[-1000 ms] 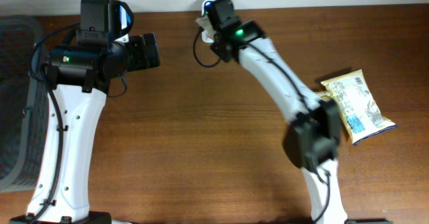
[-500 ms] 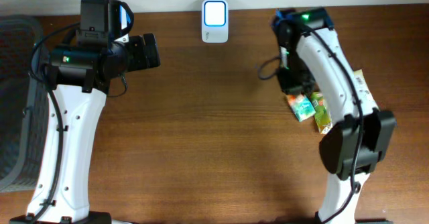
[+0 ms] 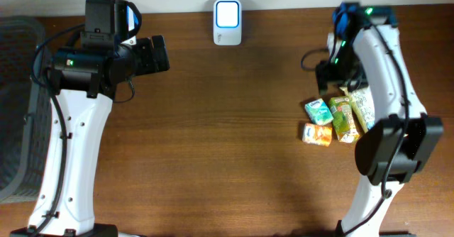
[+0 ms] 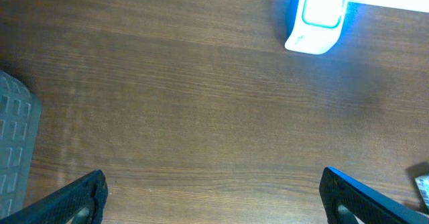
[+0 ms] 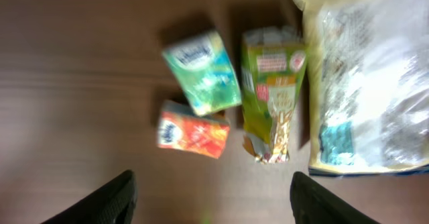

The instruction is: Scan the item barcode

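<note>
My right claw (image 5: 211,198) hangs open above the table (image 3: 213,145), its two fingers spread wide with nothing between them, looking straight down on a small cluster of goods on the right side. Nothing here is in my grip, and all four things lie flat on the wood. The teal pack (image 5: 202,72) lies tilted, and the orange pack (image 5: 194,133) sits just below it, so close that I cannot tell whether they touch. Just to the right of the teal pack is the green pouch (image 5: 273,93), lying lengthwise, and hard beside that is the bag (image 5: 365,83), pale and crinkled with a blue patch near its lower end. From overhead my right arm crosses part of the bag, with the teal pack, the orange pack and the pouch showing just to its left. The scanner (image 3: 227,23) stands at the far edge of the table in the middle, its face lit, well apart from the goods. My left claw (image 4: 213,184) is open too, fingers wide and empty, hovering over bare wood on the left with the scanner ahead of it. A grey basket (image 3: 18,109) sits at the table's left edge.
</note>
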You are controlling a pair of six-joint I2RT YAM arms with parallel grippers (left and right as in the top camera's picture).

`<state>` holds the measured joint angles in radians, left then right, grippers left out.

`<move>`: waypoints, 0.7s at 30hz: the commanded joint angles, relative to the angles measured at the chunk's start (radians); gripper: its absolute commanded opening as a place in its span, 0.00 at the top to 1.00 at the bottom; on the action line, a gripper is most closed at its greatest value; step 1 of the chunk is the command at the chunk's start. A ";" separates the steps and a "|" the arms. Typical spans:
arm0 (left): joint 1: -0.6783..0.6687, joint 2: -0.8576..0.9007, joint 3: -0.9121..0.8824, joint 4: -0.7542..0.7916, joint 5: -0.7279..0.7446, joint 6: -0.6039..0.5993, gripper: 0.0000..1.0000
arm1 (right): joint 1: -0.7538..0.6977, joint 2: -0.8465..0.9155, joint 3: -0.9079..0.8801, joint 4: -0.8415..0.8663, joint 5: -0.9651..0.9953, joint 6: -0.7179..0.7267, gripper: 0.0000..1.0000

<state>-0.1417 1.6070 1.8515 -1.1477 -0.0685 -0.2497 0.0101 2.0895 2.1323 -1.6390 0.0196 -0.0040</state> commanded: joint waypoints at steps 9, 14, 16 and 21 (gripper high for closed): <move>0.001 -0.012 0.004 0.002 -0.007 0.013 0.01 | 0.089 -0.355 0.499 -0.060 -0.155 -0.014 0.01; 0.001 -0.012 0.004 0.002 -0.007 0.013 0.01 | 0.088 -0.513 0.499 -0.060 -0.155 -0.014 0.01; 0.001 -0.012 0.004 0.002 -0.007 0.013 0.01 | 0.088 -0.556 0.499 -0.060 -0.154 -0.014 0.01; 0.001 -0.012 0.004 0.002 -0.008 0.013 0.01 | 0.088 -0.651 0.497 -0.060 -0.047 -0.026 0.01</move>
<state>-0.1417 1.6070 1.8515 -1.1477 -0.0685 -0.2497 0.0990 1.4837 2.6331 -1.6924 -0.0937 -0.0261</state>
